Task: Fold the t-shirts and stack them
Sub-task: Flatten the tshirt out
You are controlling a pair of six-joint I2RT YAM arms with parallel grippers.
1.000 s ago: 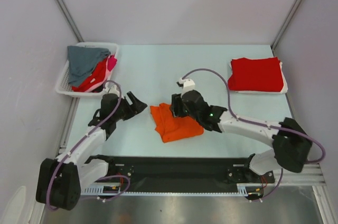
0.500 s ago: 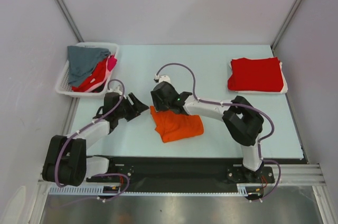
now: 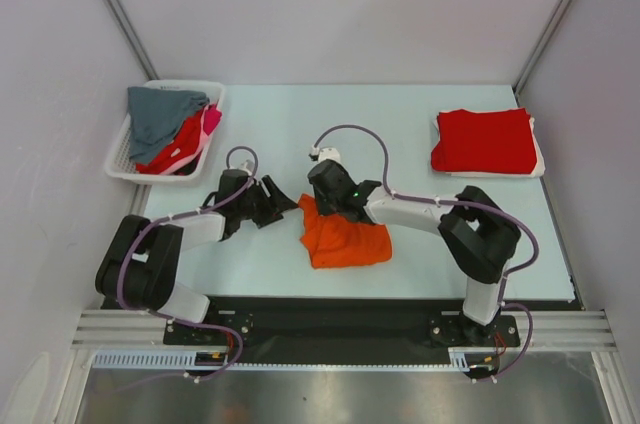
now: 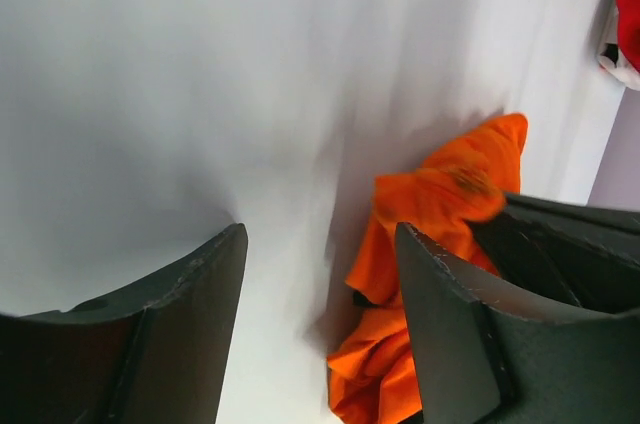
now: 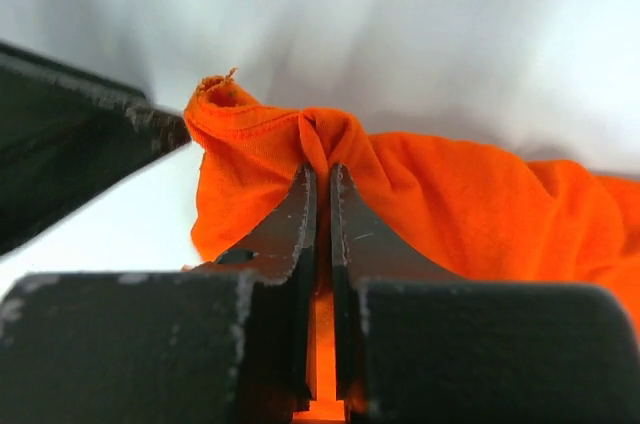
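A bright orange t-shirt [image 3: 347, 239] lies crumpled at the table's middle. My right gripper [image 3: 314, 203] is shut on its upper left corner; in the right wrist view the jaws [image 5: 320, 180] pinch a bunched fold of orange cloth [image 5: 480, 214]. My left gripper [image 3: 286, 206] is open just left of that corner, its fingers [image 4: 190, 314] spread over bare table, with the orange cloth [image 4: 440, 194] by the right finger. A folded red t-shirt [image 3: 483, 140] lies at the back right. Grey [image 3: 160, 111], red [image 3: 178, 141] and pink [image 3: 211, 122] t-shirts fill the basket.
The white mesh basket [image 3: 120, 166] stands at the back left against the wall. The red shirt rests on a white sheet [image 3: 540, 159] near the right wall. The two grippers are very close together; the right gripper's black body [image 4: 575, 244] shows in the left wrist view.
My right gripper has shut on the orange shirt's corner and gathered it up. My left gripper has moved right, up to that corner, and narrowed slightly.
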